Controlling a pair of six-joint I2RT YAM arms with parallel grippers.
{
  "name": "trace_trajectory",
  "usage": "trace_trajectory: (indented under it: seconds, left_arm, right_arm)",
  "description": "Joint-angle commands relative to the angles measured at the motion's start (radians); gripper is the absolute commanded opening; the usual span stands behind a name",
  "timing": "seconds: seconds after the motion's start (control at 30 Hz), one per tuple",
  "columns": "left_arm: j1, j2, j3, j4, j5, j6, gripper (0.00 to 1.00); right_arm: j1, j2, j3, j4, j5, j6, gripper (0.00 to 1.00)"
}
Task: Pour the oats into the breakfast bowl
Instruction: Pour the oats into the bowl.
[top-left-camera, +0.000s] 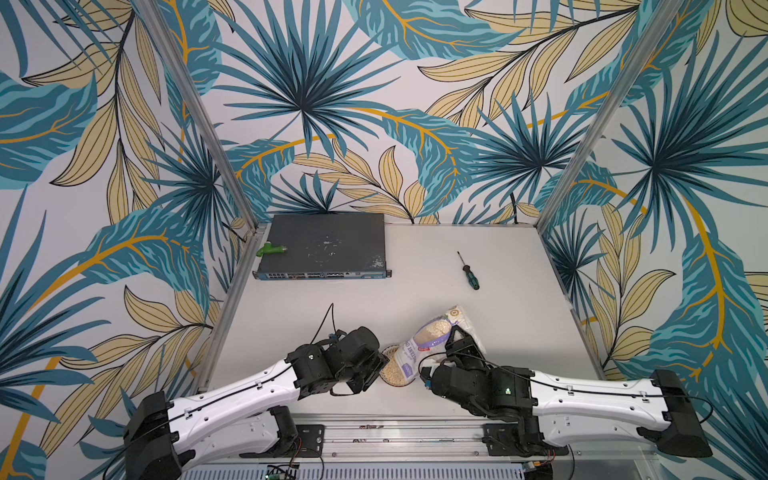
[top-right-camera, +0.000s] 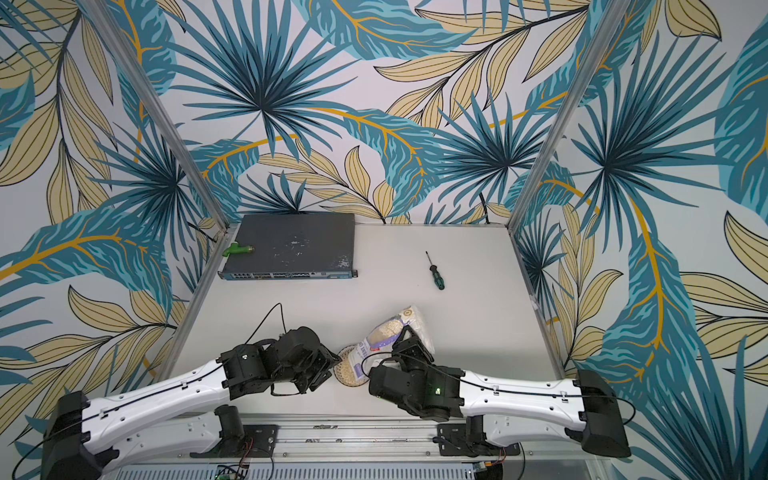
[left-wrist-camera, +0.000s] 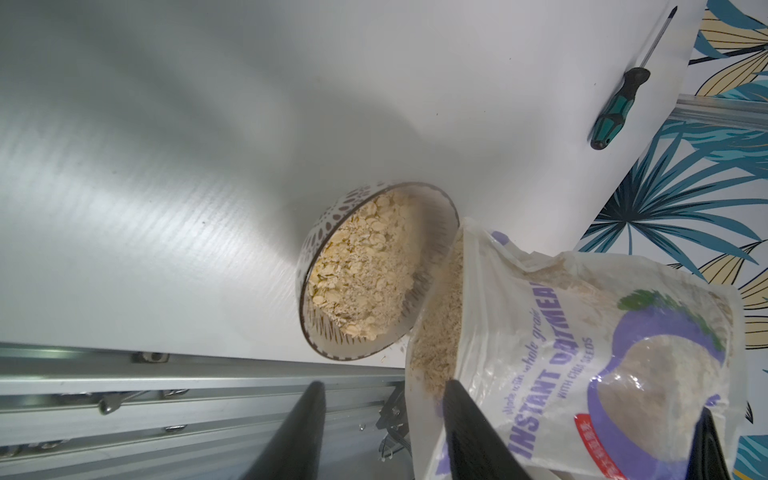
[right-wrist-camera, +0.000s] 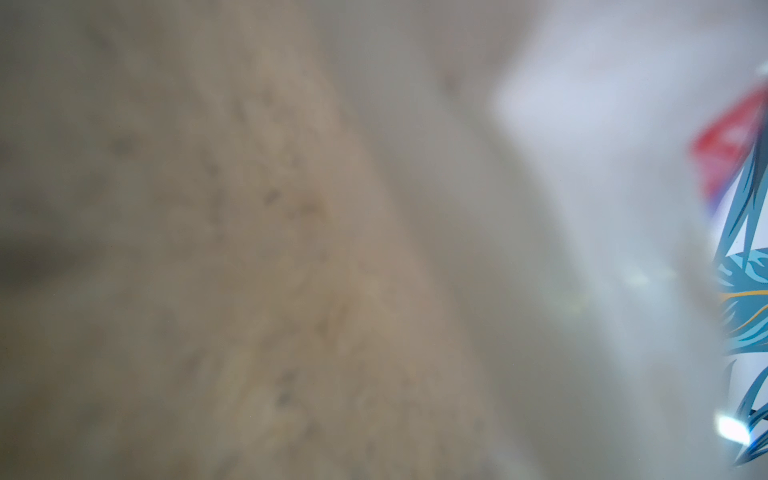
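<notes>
The oats bag (top-left-camera: 432, 332) (top-right-camera: 384, 336) hangs tilted, its open mouth low over the breakfast bowl (top-left-camera: 386, 352) (top-right-camera: 341, 357). In the left wrist view the bowl (left-wrist-camera: 328, 224) holds a heap of pale flakes (left-wrist-camera: 365, 270), and more oats lie in the mouth of the bag (left-wrist-camera: 582, 332). My right gripper (top-left-camera: 457, 336) (top-right-camera: 409, 334) is shut on the bag's middle. The bag (right-wrist-camera: 291, 249) fills the right wrist view as a blur. My left gripper (top-left-camera: 380, 365) (left-wrist-camera: 384, 384) is open beside the bowl, just clear of the bag's mouth edge.
A dark network switch (top-left-camera: 324, 245) lies at the back left with a green part (top-left-camera: 270, 249) on it. A green-handled screwdriver (top-left-camera: 468, 270) (left-wrist-camera: 623, 95) lies at the back right. An aluminium rail (left-wrist-camera: 124, 395) runs along the table's front edge, close to the bowl.
</notes>
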Motion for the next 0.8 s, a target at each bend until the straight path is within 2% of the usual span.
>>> trace_trajectory:
  seconds: [0.0, 0.1, 0.17, 0.2, 0.3, 0.4, 0.5, 0.77]
  left_arm:
    - [-0.003, -0.021, -0.003, -0.010, -0.011, 0.001, 0.50]
    - [-0.003, -0.020, -0.004, -0.010, -0.010, -0.004, 0.50]
    - [-0.003, -0.019, -0.002, -0.008, -0.011, -0.002, 0.50]
    - [-0.003, -0.018, 0.001, -0.010, -0.011, -0.001, 0.50]
    - [-0.003, -0.017, 0.005, -0.013, -0.014, -0.001, 0.50]
    - [-0.003, -0.016, 0.009, -0.013, -0.012, -0.001, 0.50]
    - [-0.003, -0.014, 0.013, -0.016, -0.017, 0.001, 0.50]
    - [-0.003, -0.004, 0.025, -0.019, -0.022, 0.003, 0.50]
  right_arm:
    - [-0.006, -0.011, 0.020, 0.019, 0.088, 0.039, 0.00]
    - [-0.007, -0.048, 0.019, 0.138, 0.105, -0.013, 0.00]
    - [-0.007, -0.023, 0.012, 0.002, 0.088, 0.063, 0.00]
    - [-0.008, -0.017, 0.008, -0.009, 0.096, 0.072, 0.00]
    - [-0.008, -0.057, -0.018, 0.166, 0.106, -0.022, 0.00]
    - [-0.009, -0.039, -0.044, 0.103, 0.096, 0.028, 0.00]
    - [-0.009, -0.062, -0.063, 0.147, 0.107, 0.040, 0.00]
    - [-0.008, -0.108, -0.091, 0.083, 0.080, 0.151, 0.00]
